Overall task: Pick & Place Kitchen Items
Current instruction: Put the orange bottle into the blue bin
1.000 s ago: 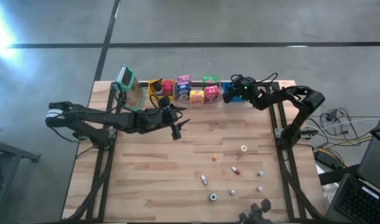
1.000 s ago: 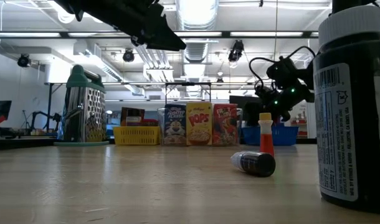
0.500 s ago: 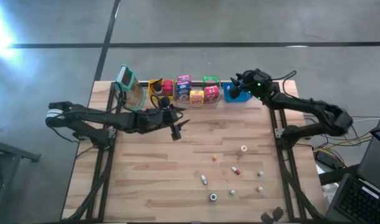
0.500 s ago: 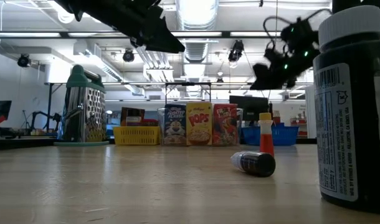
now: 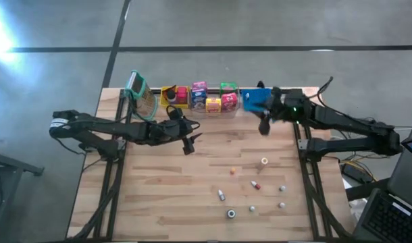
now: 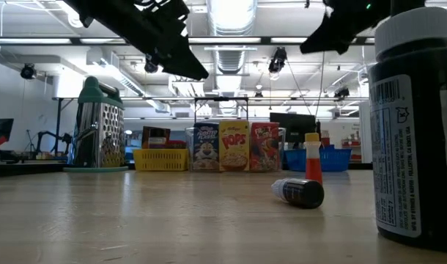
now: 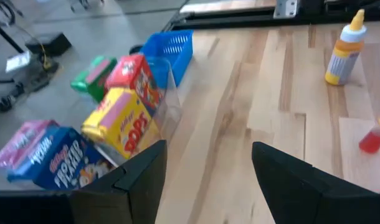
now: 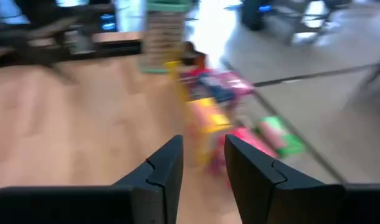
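Counter [image 5: 159,196]: wooden top, carrying everything listed here. I take the blue bin [image 5: 254,99] on its far edge as my landmark.

Right arm: reaching in from the right, with my right hand [image 5: 263,125] hanging just on the near side of the blue bin, above the wood. In its wrist view the two fingers [image 8: 162,168] stand a narrow gap apart with nothing between them; I count it empty and partly open.

Left arm: stretched across from the left, with my left hand [image 5: 187,144] well to the left of the blue bin, on the near side of the box row. Its fingers [image 7: 143,177] stand apart and hold nothing.

Clear bin [image 5: 216,101]: directly left of the blue bin, holding upright mini cereal boxes [image 7: 118,124], yellow, red and blue.

Yellow bin [image 5: 171,94]: further left along the same edge.

Loose kitchen items [image 5: 254,183]: small bottles and an orange piece scattered on the near side of the blue bin, well apart from it. One dark bottle [image 6: 299,192] lies on its side, long axis roughly crosswise in the low view; an orange-capped bottle [image 6: 312,158] stands upright behind it.

Governing relation: the scatter lies toward the near edge from my right hand, which I judge the nearer of the two, so the next pick falls to it.
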Tool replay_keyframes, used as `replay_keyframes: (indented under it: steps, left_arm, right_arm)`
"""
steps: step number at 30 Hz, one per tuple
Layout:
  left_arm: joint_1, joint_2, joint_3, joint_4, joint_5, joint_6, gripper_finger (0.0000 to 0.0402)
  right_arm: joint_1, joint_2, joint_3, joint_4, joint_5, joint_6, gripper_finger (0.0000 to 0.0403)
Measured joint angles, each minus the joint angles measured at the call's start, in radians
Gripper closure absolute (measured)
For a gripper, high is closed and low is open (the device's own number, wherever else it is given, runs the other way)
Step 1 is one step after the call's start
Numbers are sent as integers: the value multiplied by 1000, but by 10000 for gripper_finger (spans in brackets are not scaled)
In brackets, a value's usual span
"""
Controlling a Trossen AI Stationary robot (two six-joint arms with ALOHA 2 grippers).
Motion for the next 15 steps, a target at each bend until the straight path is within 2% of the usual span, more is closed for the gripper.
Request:
replay_keyframes:
  steps: [4, 9, 11, 15]
  left_arm:
    - [0, 0, -1, -30, 1, -38, 161]
    - [0, 0, -1, -50, 1, -58, 161]
    - [0, 0, -1, -53, 1, -62, 161]
    - [0, 0, -1, -57, 1, -60, 161]
  right_arm:
    - [164, -25, 10, -64, 34, 70, 301]
    - [347, -1, 16, -67, 193, 99, 307]
    - [397, 29, 33, -66, 234, 107, 305]
    - [454, 112, 95, -70, 241, 113, 297]
